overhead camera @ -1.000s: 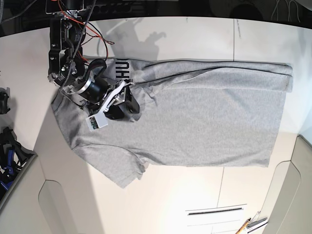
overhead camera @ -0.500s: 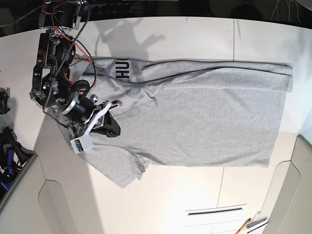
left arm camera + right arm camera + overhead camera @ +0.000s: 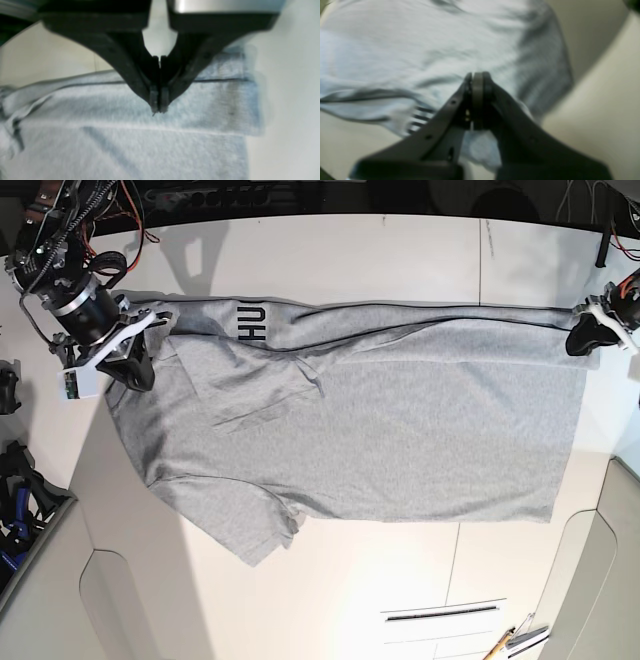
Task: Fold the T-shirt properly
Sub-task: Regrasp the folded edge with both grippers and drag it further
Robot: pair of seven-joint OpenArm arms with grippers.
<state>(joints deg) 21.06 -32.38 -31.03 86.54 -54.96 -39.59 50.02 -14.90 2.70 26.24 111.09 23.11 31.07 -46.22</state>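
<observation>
T-shirt (image 3: 400,420) lies spread across the middle of the white desk (image 3: 360,250), its top edge folded over with black lettering (image 3: 251,321) showing at upper left. Right tool (image 3: 133,367) — upper left of the base view — is pressed together over the sleeve area, nothing between its tips. Left tool (image 3: 583,337) — far right edge — is likewise pressed together at the folded hem corner, empty.
</observation>
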